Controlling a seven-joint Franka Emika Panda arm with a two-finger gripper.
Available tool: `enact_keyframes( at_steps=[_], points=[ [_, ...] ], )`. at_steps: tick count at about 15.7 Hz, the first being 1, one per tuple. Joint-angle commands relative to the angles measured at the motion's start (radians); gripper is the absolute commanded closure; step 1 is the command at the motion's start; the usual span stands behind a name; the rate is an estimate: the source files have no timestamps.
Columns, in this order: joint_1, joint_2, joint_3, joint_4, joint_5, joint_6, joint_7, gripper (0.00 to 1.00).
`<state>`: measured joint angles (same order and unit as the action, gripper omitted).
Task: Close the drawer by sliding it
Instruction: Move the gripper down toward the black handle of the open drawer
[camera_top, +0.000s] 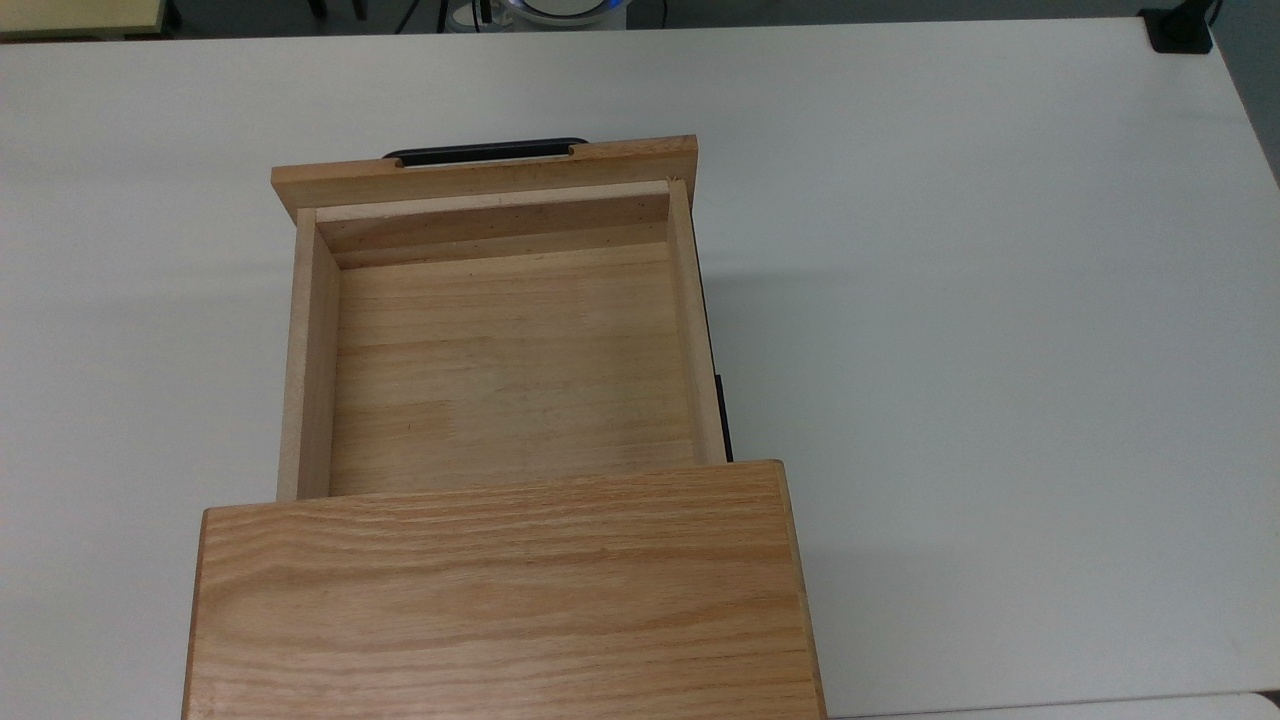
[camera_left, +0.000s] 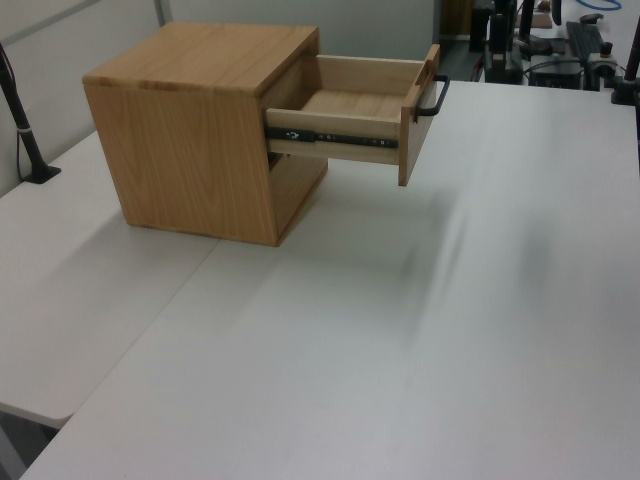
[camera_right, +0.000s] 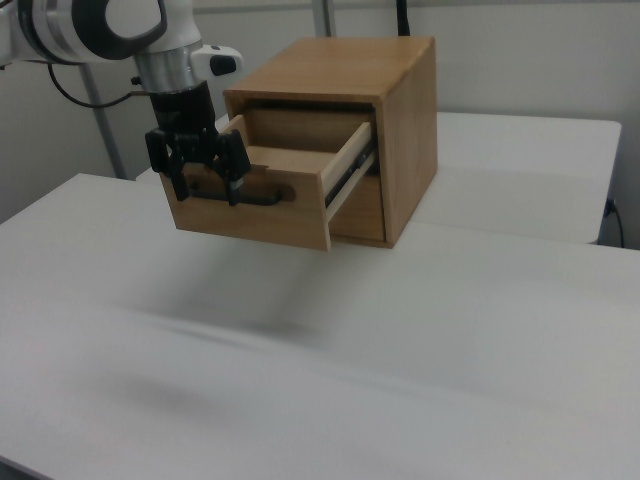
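Oak: the drawer (camera_top: 510, 350) stands pulled well out of the cabinet (camera_top: 500, 600), empty.
Top view: black handle (camera_top: 485, 152) on the front panel, far from the cabinet.
Left view: drawer (camera_left: 350, 115) rides a metal runner (camera_left: 330, 136); likely smooth, sliding easily.
Right view: hand (camera_right: 205, 185) open before the handle (camera_right: 245, 195); push the panel.

The cabinet (camera_top: 505, 600) runs off the top view's bottom edge.

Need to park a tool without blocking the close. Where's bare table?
Bare table flanks the drawer and cabinet on both sides in the top view. Crowded: in front of the handle, where the gripper hangs.
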<state>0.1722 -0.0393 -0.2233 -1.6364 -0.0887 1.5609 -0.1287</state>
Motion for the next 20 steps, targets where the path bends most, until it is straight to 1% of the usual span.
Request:
enact_keyframes(
  at_steps=[1,10,11,13,15,16,18,20],
  points=[
    [0.000,0.007,-0.001,0.020,-0.016,-0.066,-0.020,0.00],
    [0.007,0.019,0.002,0.018,-0.005,-0.068,-0.022,0.00],
    [0.009,0.021,0.002,0.018,-0.005,-0.070,-0.028,0.03],
    [0.010,0.021,0.002,0.018,-0.005,-0.070,-0.032,0.21],
    [0.013,0.027,0.002,0.018,-0.002,-0.070,-0.032,0.46],
    [0.015,0.038,0.002,0.018,-0.002,-0.068,-0.031,0.55],
    [0.015,0.042,0.002,0.018,0.001,-0.064,-0.031,0.71],
    [0.013,0.048,0.002,0.018,0.020,-0.058,-0.031,0.82]
  ],
)
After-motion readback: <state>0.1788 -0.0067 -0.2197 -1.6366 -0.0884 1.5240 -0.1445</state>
